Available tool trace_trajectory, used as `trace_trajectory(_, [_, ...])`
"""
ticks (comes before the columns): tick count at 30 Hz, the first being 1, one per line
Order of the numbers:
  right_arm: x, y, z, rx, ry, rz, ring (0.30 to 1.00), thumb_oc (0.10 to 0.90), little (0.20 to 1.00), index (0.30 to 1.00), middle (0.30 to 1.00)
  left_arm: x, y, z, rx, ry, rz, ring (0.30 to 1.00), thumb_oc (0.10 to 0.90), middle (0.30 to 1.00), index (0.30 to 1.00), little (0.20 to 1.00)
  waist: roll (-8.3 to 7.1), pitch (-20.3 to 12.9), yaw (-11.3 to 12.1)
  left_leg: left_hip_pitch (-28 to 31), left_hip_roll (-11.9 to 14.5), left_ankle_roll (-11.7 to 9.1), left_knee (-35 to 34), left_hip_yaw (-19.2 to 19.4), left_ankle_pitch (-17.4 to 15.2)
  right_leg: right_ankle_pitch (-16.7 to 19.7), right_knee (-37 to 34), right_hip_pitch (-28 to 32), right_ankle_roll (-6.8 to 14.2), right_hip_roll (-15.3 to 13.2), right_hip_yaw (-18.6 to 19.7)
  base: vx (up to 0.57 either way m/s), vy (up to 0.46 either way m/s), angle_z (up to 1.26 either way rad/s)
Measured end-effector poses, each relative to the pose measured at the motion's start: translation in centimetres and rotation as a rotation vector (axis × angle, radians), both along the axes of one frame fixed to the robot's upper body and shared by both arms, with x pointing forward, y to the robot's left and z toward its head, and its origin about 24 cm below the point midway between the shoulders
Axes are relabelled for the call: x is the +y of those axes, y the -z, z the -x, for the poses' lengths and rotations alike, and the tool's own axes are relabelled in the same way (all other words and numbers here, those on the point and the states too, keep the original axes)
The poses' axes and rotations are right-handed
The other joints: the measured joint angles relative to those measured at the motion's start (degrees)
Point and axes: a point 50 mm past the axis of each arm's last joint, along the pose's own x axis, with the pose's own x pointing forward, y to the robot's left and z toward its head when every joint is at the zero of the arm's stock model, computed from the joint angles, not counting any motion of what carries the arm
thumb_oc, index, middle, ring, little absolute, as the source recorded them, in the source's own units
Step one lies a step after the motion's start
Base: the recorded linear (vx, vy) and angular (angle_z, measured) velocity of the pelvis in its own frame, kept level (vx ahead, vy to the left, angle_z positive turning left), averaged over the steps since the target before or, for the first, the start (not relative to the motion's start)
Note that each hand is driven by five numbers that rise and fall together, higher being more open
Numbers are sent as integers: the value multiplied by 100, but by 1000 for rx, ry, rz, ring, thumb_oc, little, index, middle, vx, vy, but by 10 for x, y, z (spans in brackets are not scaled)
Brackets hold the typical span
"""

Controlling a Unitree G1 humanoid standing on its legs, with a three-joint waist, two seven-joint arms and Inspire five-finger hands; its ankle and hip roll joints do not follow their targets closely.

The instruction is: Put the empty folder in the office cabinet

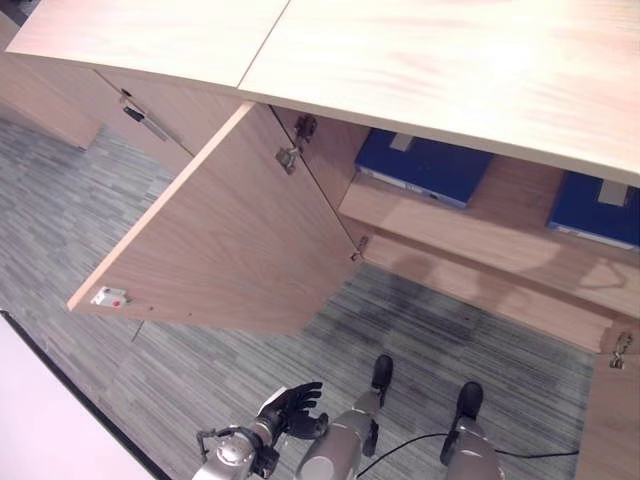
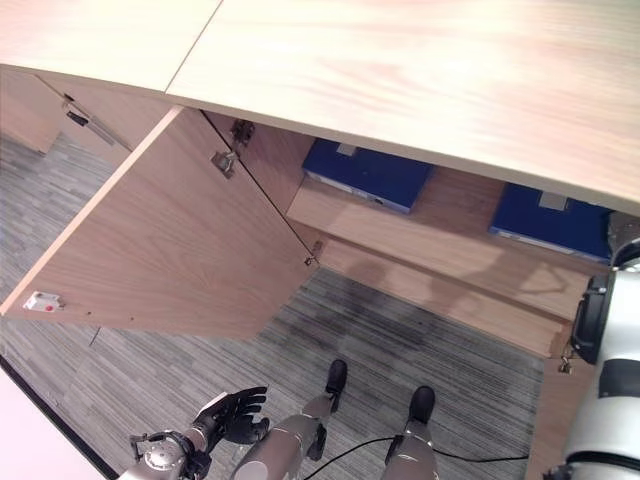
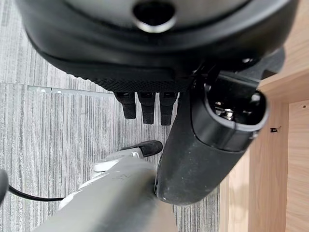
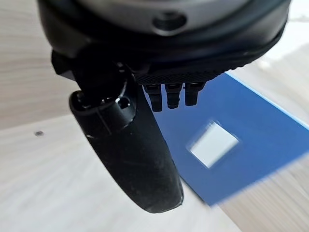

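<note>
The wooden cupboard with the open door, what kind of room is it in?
Probably an office. The low light-wood cabinet has its door swung open, two blue folders lie on its shelf, and the floor is grey striped carpet like offices have.

My two eye cameras sit up on my head and look down from far off at the cabinet [image 1: 420, 60], its open door [image 1: 230, 240] and the carpet floor [image 2: 420, 340], and both see nearly the same things from spots side by side. The camera on my left wrist looks along my left hand [image 3: 145, 104] from very close, down at that same floor. The camera on my right wrist looks along my right hand [image 4: 169, 94] from very close at a blue folder [image 4: 251, 140] on the pale wood.
</note>
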Motion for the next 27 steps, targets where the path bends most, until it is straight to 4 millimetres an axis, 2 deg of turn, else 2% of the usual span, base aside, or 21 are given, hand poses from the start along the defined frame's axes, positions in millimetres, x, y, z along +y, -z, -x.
trace_trajectory(1, [18, 18, -16, -13, -59, 45, 900, 800, 900, 900, 900, 3, 2, 2, 13, -18, -6, 900, 800, 900, 900, 900, -85, -1, -55, 14, 6, 2, 0, 14, -22, -12, 4, -14, -5, 3, 18, 6, 21, -8])
trace_trajectory(2, [31, 34, -24, -41, -105, 52, 900, 800, 900, 900, 900, 6, 2, 0, 11, -31, -10, 900, 800, 900, 900, 900, -151, 1, -94, 12, 22, -2, -1, 26, -36, -27, 6, -39, -12, 16, 42, 10, 23, -8])
trace_trajectory(3, [48, 50, -33, -46, -157, 20, 900, 800, 900, 900, 900, 0, 0, -5, -6, -32, 9, 900, 800, 900, 900, 900, -190, 15, -155, 7, 25, -14, 3, 22, -45, -26, 25, -42, -5, 30, 48, 24, 33, -8])
trace_trajectory(4, [77, 76, -41, -92, -229, 17, 900, 800, 900, 900, 900, 7, 2, -5, 0, -97, -2, 900, 800, 900, 900, 900, -341, 4, -284, 43, 39, -14, 3, 46, -81, -75, 36, -54, -41, 34, 59, 58, 55, -14])
trace_trajectory(5, [120, 106, -47, -126, -342, -56, 900, 800, 900, 900, 900, 9, 4, -5, 16, -135, -8, 900, 800, 900, 900, 900, -537, 3, -467, 54, 81, -27, 4, 120, -104, -73, 4, -52, -54, 80, 106, 75, 60, -30])
trace_trajectory(6, [157, 133, -45, -101, -435, -92, 900, 800, 900, 900, 900, 5, 2, -13, 3, -134, 1, 900, 800, 900, 900, 900, -711, 2, -539, 82, 110, -49, 4, 197, -128, -58, -19, -55, -65, 123, 193, 132, 69, -32])
trace_trajectory(7, [189, 158, -34, -104, -516, -129, 900, 800, 900, 900, 900, 0, 3, -17, -1, -165, 11, 900, 800, 900, 900, 900, -858, 3, -677, 201, 121, -26, 1, 242, -143, -29, -61, 40, -108, 129, 206, 131, 48, -28])
trace_trajectory(8, [206, 179, -20, -83, -560, -170, 900, 800, 900, 900, 900, -5, 2, -20, -5, -168, 29, 900, 800, 900, 900, 900, -971, 5, -752, 323, 144, -23, -1, 325, -215, -35, -135, 166, -103, 153, 243, 134, 40, -23])
trace_trajectory(9, [224, 202, 5, -83, -614, -206, 900, 800, 900, 900, 900, -9, 4, -22, 12, -219, 64, 900, 800, 900, 900, 900, -1119, -5, -826, 576, 150, -10, -6, 387, -309, -31, -329, 467, -102, 170, 273, 106, 26, -28])
trace_trajectory(11, [230, 237, 38, 11, -638, -218, 900, 800, 900, 900, 900, -9, 9, -20, 33, -264, 69, 900, 800, 900, 900, 900, -1366, -114, -1023, 906, 155, -33, -11, 501, -493, 14, -678, 928, -47, 194, 343, 121, 31, -29])
trace_trajectory(12, [222, 247, 50, 46, -622, -211, 900, 800, 900, 900, 900, -6, 10, -18, 40, -280, 61, 900, 800, 900, 900, 900, -1460, -178, -1143, 975, 157, -40, -11, 537, -534, 65, -804, 1058, -46, 199, 359, 141, 37, -20])
trace_trajectory(13, [207, 252, 70, 64, -606, -174, 900, 800, 900, 900, 900, -4, 11, -18, 51, -300, 59, 900, 800, 900, 900, 900, -1506, -199, -1246, 1097, 160, -32, -13, 583, -554, 180, -983, 1253, -71, 216, 359, 167, 46, -15])
trace_trajectory(15, [194, 253, 94, 77, -633, -108, 900, 800, 900, 900, 900, 5, 16, -8, 79, -365, 53, 900, 800, 900, 900, 900, -1580, -268, -1351, 1418, 182, -19, -15, 671, -674, 213, -1186, 1613, -90, 247, 451, 126, 28, -29])
trace_trajectory(17, [178, 250, 96, 107, -656, -22, 900, 800, 900, 900, 900, 12, 24, 6, 127, -411, 42, 900, 800, 900, 900, 900, -1593, -540, -1473, 1578, 227, -22, -18, 804, -763, 197, -1184, 1705, -88, 290, 570, 75, 16, -38])
trace_trajectory(19, [168, 241, 94, 110, -691, 70, 900, 800, 900, 900, 900, 9, 23, 7, 116, -401, 51, 900, 800, 900, 900, 900, -1599, -721, -1444, 1663, 276, -27, -18, 802, -764, 197, -1185, 1793, -89, 335, 559, 67, 5, -4])
trace_trajectory(20, [170, 238, 94, 110, -734, 110, 900, 800, 900, 900, 900, 7, 23, 10, 118, -400, 57, 900, 800, 900, 900, 900, -1596, -825, -1436, 1683, 289, -33, -19, 801, -768, 189, -1187, 1815, -93, 337, 550, 68, 6, 7])
trace_trajectory(22, [181, 235, 108, 140, -886, 261, 900, 800, 900, 900, 900, 7, 22, 22, 113, -417, 77, 900, 800, 900, 900, 900, -1603, -942, -1386, 1867, 295, -49, -41, 741, -782, 131, -1196, 2041, -115, 331, 474, 68, 7, 16])
trace_trajectory(24, [189, 242, 115, 216, -1001, 390, 900, 800, 900, 900, 900, 11, 19, 22, 97, -435, 81, 900, 800, 900, 900, 900, -1601, -1099, -1265, 1851, 291, -62, -43, 646, -838, 89, -1215, 2065, -83, 329, 434, 75, -21, 26])
trace_trajectory(26, [194, 256, 129, 332, -1086, 528, 900, 800, 900, 900, 900, 22, 2, 12, -20, -445, 81, 900, 800, 900, 900, 900, -1609, -1117, -1045, 1837, 285, -48, -42, 434, -806, 54, -1188, 2199, -112, 332, 181, 35, -70, 54])
trace_trajectory(27, [195, 261, 130, 375, -1117, 584, 900, 800, 900, 900, 900, 26, 0, 11, -39, -455, 72, 900, 800, 900, 900, 900, -1595, -1158, -905, 1790, 284, -45, -43, 367, -796, 63, -1187, 2215, -103, 364, 128, 13, -99, 62])
